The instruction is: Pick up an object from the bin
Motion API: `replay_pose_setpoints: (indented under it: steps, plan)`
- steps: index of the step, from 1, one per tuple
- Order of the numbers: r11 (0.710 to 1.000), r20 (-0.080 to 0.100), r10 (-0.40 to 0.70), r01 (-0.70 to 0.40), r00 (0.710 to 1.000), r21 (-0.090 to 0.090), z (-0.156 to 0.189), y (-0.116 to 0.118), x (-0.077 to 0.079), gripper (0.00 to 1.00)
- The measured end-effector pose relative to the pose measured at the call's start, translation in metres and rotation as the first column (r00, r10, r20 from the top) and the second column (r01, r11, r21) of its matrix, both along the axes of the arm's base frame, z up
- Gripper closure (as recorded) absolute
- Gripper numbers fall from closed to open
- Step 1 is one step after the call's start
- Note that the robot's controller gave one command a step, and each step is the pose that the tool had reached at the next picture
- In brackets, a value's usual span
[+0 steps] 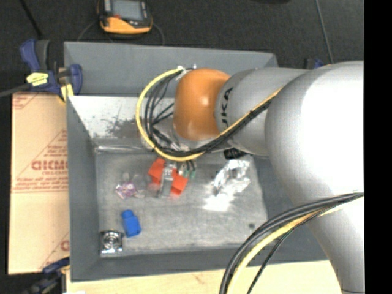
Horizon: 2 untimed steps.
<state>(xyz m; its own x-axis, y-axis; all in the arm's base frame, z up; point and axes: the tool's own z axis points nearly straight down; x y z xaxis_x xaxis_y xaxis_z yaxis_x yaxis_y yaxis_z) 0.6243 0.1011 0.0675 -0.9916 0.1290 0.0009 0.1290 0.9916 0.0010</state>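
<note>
The pincer [166, 181] sits at the middle of the bin [82, 164], over an orange, blocky piece [156, 171]; apart or clamped, I cannot tell. A blue block [130, 223] lies nearer the left wall.

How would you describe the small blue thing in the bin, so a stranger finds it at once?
In the grey metal bin, go to the floor's lower left corner in the camera view. Just up and right of a shiny metal piece lies a small blue block. It is the only blue thing; its neighbours are silver or pale purple.
</note>
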Motion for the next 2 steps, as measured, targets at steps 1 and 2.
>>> replay_pose_setpoints:
  steps: [1, 2]
  plan:
    - [1.0, 0.005, -0.002, 0.002, 1.0, 0.001, 0.004, 0.0, 0.001, 1.0]
    - [1.0, 0.015, 0.004, -0.004, 1.0, 0.001, 0.181, -0.014, 0.031, 1.0]
